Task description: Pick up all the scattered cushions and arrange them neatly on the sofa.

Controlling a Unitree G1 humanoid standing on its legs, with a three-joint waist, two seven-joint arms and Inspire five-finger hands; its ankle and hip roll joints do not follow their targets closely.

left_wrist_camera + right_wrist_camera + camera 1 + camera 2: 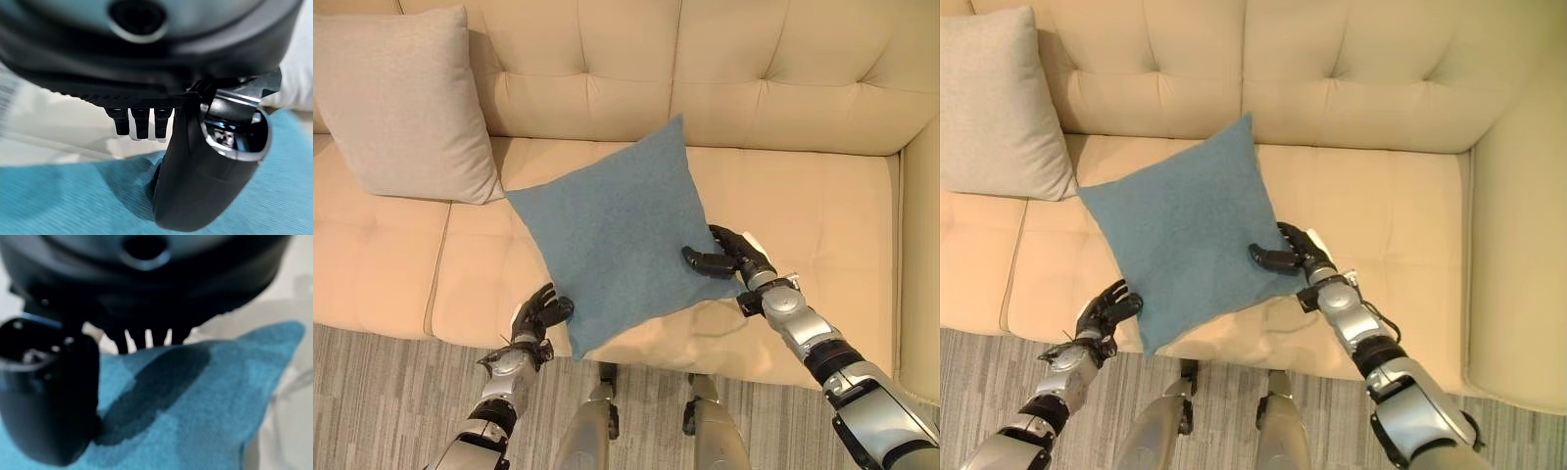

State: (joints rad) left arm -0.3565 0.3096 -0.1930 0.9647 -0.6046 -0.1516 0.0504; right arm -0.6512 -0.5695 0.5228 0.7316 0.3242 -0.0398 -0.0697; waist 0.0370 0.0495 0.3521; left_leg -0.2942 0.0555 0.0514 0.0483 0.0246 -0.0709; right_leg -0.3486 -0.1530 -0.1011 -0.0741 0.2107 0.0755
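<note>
My right hand open around right corner of blue cushion, thumb lying on top face, fingers going under edge. My left hand open at cushion's lower left corner, thumb pressing on fabric. Blue cushion resting tilted on cream sofa seat, near front edge, top corner pointing at backrest. Grey cushion leaning upright against backrest at sofa's left end, just beside blue one.
</note>
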